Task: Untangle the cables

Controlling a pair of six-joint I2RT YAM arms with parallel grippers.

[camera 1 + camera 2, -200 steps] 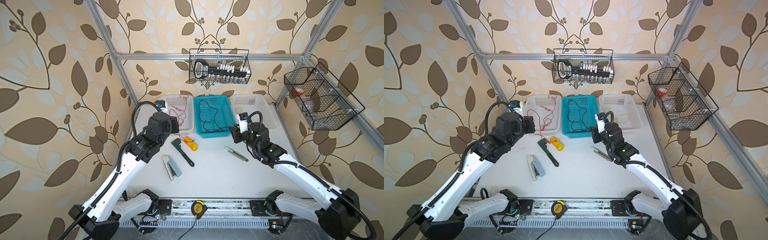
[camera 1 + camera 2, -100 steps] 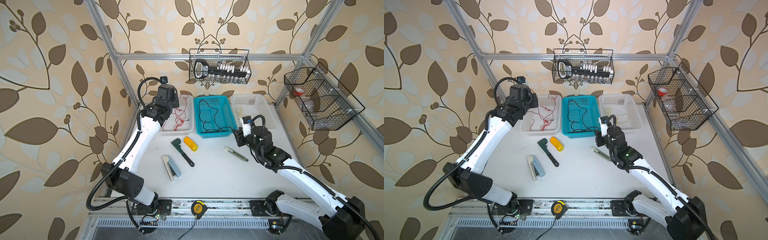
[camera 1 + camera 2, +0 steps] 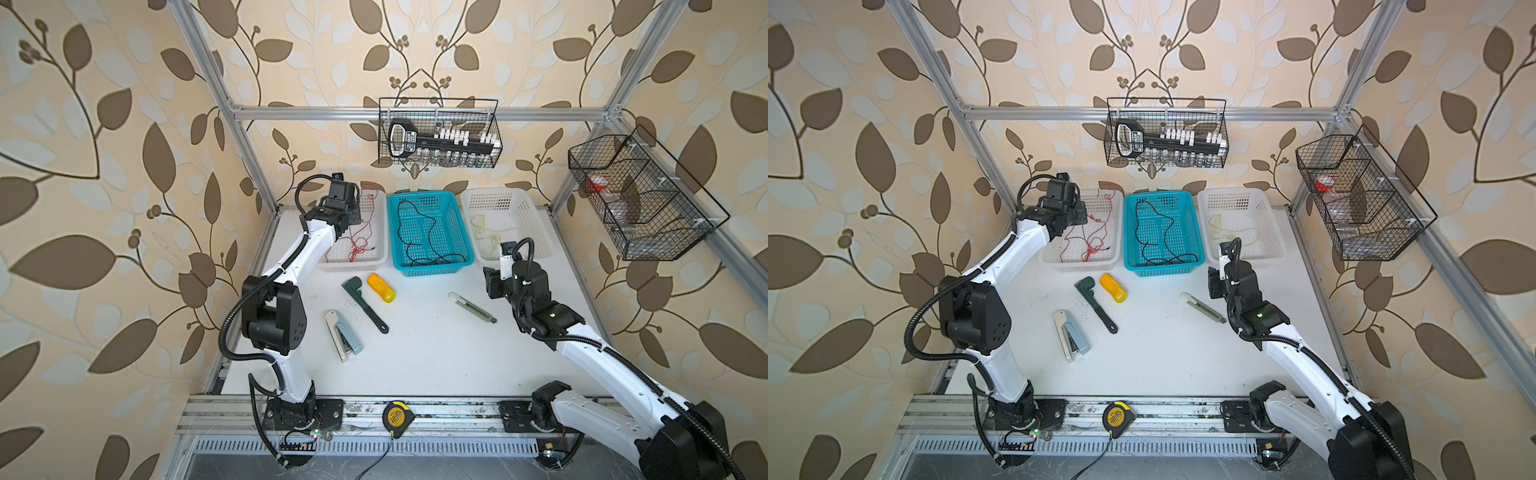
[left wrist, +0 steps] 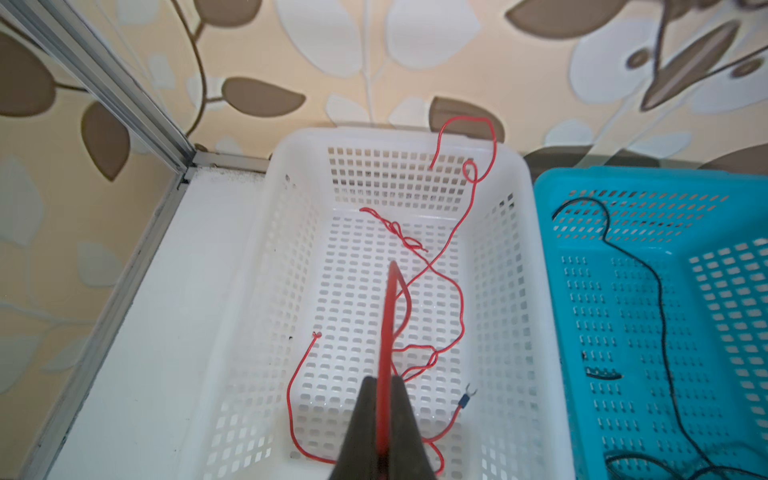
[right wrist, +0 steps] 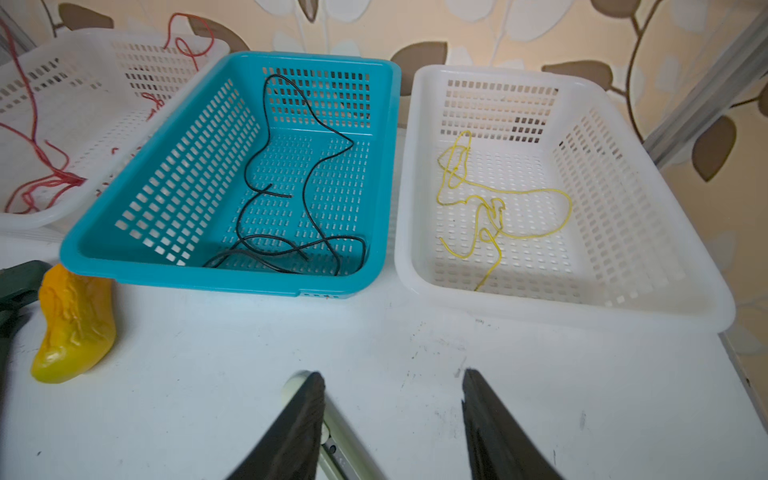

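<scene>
The left gripper (image 4: 384, 380) pinches the red cable (image 4: 461, 299) above the left white basket (image 4: 266, 199), where most of it lies, while the right gripper (image 5: 392, 378) hangs wide and empty over the table (image 5: 208, 374); I judge this is the placing step, and next the left one must only let go.

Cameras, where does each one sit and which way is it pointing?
Top views: overhead at the front, looking down on the table; both arms whole.
Left wrist: above the left white basket, looking down; left gripper pinching the red cable.
Right wrist: low over the table, facing the teal basket and yellow cable; right gripper open.
Shared: teal basket, in every view.
</scene>
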